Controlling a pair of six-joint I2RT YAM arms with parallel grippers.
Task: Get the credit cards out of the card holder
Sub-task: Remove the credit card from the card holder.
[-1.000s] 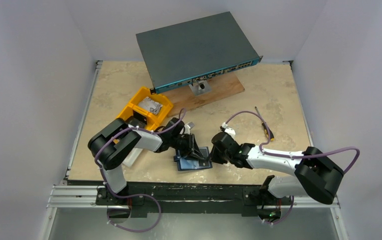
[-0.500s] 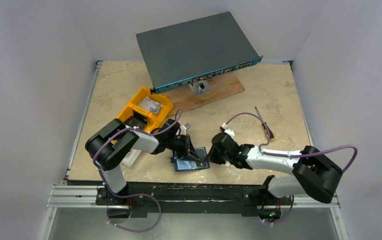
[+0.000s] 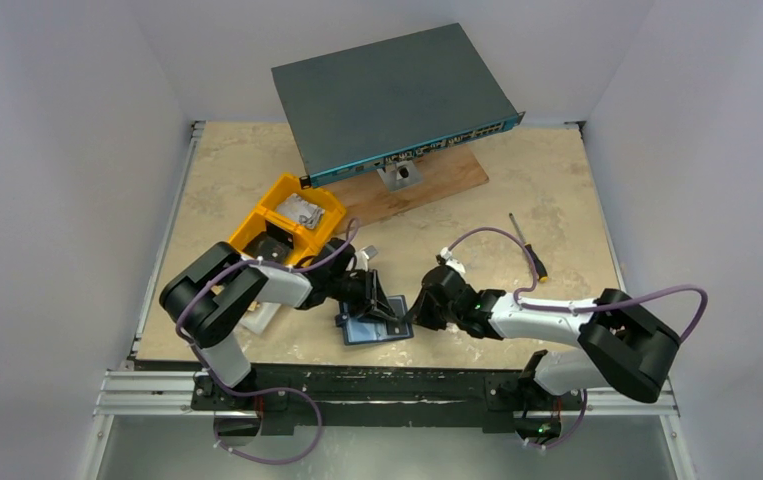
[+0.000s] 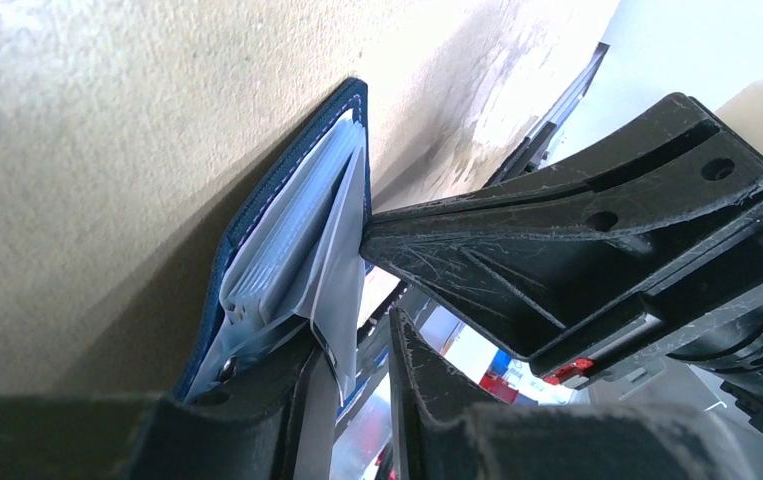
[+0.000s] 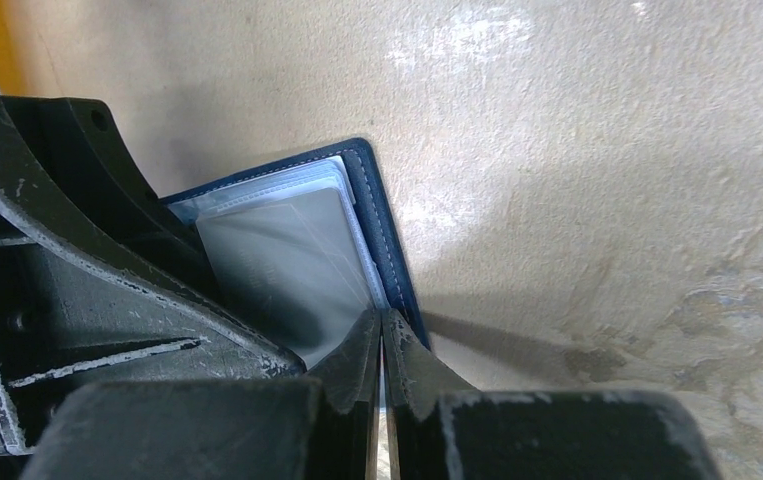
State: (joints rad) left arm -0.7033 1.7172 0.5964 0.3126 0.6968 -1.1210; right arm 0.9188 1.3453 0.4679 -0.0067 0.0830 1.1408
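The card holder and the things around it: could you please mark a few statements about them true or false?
1. The card holder lies open on the table, between the left gripper and the right gripper. True.
2. The right gripper's jaws stand wide apart. False: they are shut, with their tips at the edge of the holder's clear sleeves.
3. The yellow bin sits on the right arm's side of the table. False: it sits on the left arm's side, farther back than the card holder.
4. A screwdriver lies on the table on the right arm's side. True.
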